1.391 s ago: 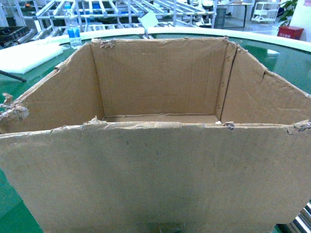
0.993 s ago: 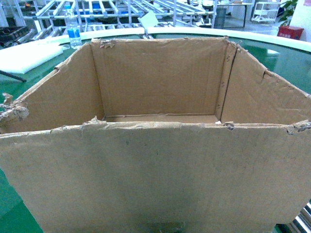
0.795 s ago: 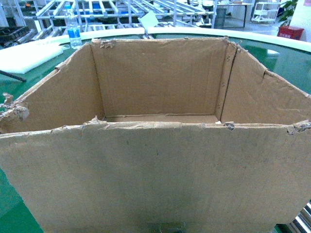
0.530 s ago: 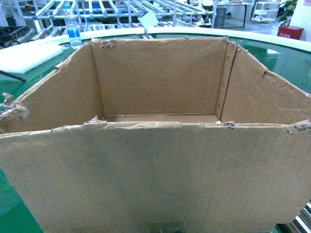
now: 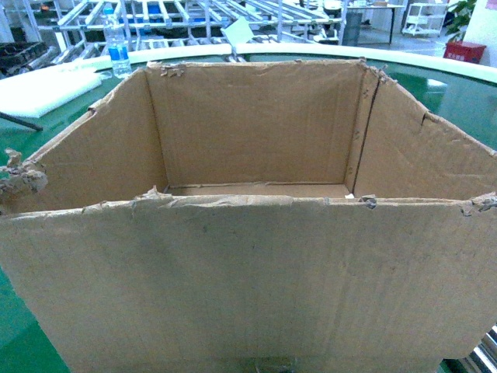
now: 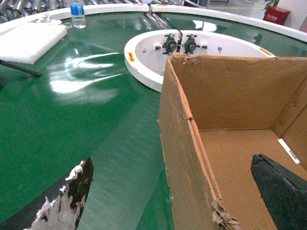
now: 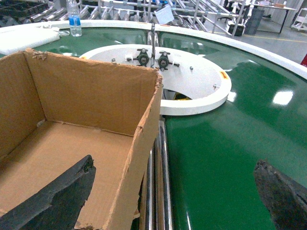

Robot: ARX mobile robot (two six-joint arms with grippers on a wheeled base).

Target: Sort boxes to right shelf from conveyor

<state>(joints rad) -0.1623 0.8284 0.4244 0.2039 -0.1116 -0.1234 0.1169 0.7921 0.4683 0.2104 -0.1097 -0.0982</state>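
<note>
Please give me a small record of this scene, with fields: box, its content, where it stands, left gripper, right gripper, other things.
box: brown cardboard box, open top, torn edges
content: no goods visible; small label strip on the floor
stands on: green conveyor
left gripper: open, astride the box's left wall
right gripper: open, astride the box's right wall
other things: water bottle, white foam slab, white round hub

Factory or warehouse floor: green conveyor [image 6: 91, 120], steel roller racks [image 5: 194, 19] behind, cardboard box [image 5: 248, 264].
</note>
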